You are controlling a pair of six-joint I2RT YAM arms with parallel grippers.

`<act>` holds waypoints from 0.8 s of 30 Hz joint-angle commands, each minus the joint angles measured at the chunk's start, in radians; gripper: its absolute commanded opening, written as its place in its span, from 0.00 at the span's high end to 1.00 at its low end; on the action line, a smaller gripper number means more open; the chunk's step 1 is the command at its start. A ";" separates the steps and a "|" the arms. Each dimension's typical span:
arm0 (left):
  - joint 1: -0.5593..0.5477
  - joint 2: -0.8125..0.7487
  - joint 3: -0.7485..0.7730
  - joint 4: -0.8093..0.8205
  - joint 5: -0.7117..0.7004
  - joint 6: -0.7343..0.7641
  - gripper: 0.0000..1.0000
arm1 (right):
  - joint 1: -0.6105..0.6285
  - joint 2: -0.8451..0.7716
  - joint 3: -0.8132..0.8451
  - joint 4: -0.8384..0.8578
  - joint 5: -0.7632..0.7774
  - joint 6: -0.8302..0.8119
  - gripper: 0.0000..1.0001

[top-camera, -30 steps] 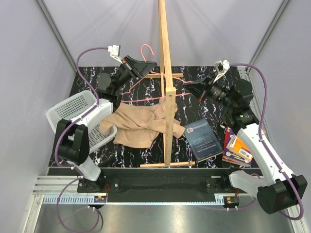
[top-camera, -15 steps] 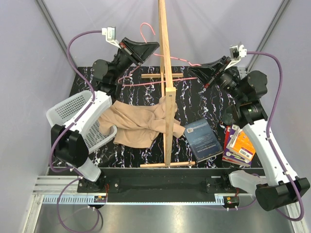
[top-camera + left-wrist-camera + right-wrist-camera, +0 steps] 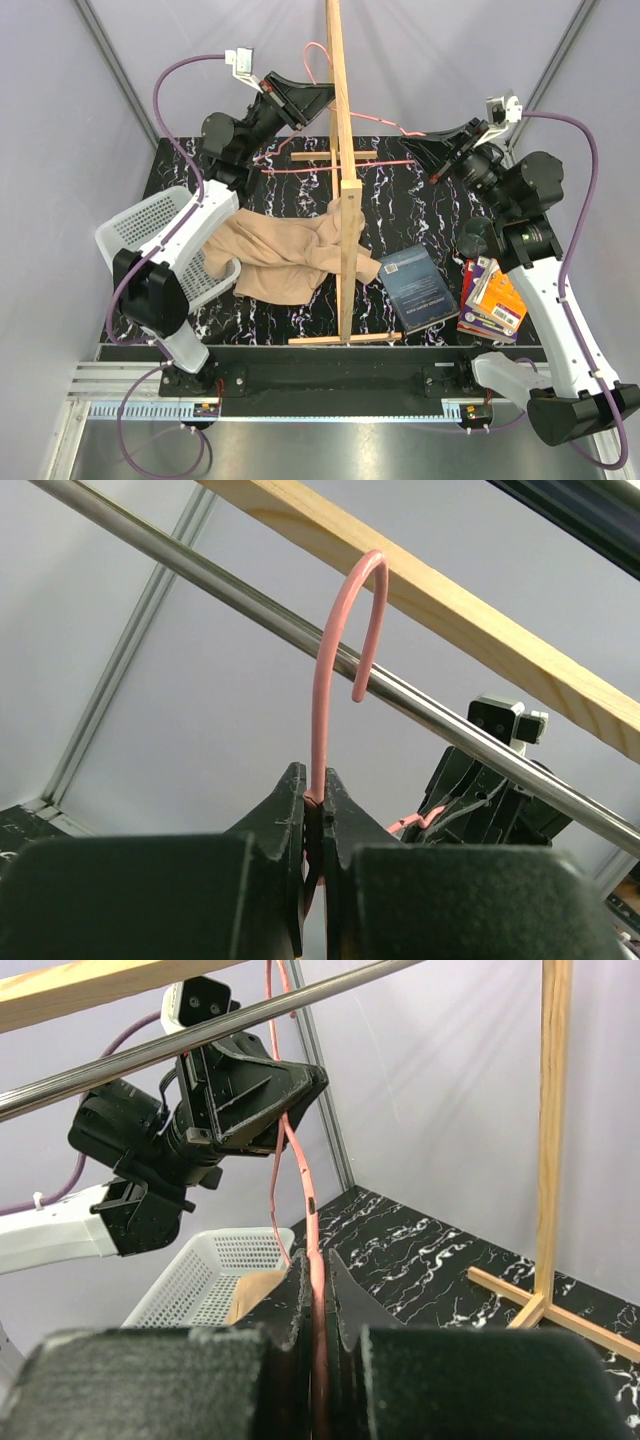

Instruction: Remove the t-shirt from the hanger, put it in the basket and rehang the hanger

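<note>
Evidently the t-shirt point(image 3: 285, 255) is clear of the hanger point(image 3: 322, 695): it lies crumpled on the table point(image 3: 400, 210) at the foot of the wooden stand point(image 3: 345, 200), mostly left of its post, with one fold against the post. The hanger is held aloft beside the upper part of the stand, bare of cloth. The left gripper point(image 3: 322, 93) has its fingers pressed together on the wire just below the hook. The right gripper point(image 3: 425, 150), right of the stand, is pinching the wire at the hanger's far shoulder.

Risks noted. First, the wire crosses the stand's post in the top view, and I cannot tell whether it touches. Any sideways travel could catch the hook or lower bar on the post or its short crossbar point(image 3: 310, 156) and tip the stand. Second, two arms share one thin wire: unequal motion would bend it or drag it out of one pinch. Third, a dropped hanger would likely land on the t-shirt and tangle.

Surroundings: a white basket point(image 3: 150, 225) left of the stand, with the t-shirt's edge reaching it; a blue book point(image 3: 418, 288) just right of the stand's base; a stack of books point(image 3: 492, 300) further right. A metal rod point(image 3: 200, 575) runs close behind the hook in the left wrist view; contact cannot be judged
</note>
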 commanded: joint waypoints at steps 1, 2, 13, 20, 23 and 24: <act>-0.044 -0.011 0.048 0.037 0.100 -0.032 1.00 | -0.018 -0.012 0.045 0.047 0.145 -0.055 1.00; -0.045 -0.014 0.046 0.035 0.096 -0.031 1.00 | -0.018 -0.010 0.062 0.033 0.142 -0.058 1.00; -0.053 -0.008 0.051 0.040 0.086 -0.046 1.00 | -0.025 0.007 0.135 -0.012 0.153 -0.084 1.00; -0.062 -0.009 0.037 0.062 0.084 -0.060 1.00 | -0.032 0.030 0.218 -0.051 0.148 -0.105 1.00; -0.062 -0.020 0.002 0.066 0.075 -0.058 0.93 | -0.032 0.054 0.278 -0.114 0.138 -0.137 1.00; -0.062 -0.026 -0.009 0.072 0.073 -0.054 0.89 | -0.035 0.056 0.283 -0.124 0.141 -0.145 1.00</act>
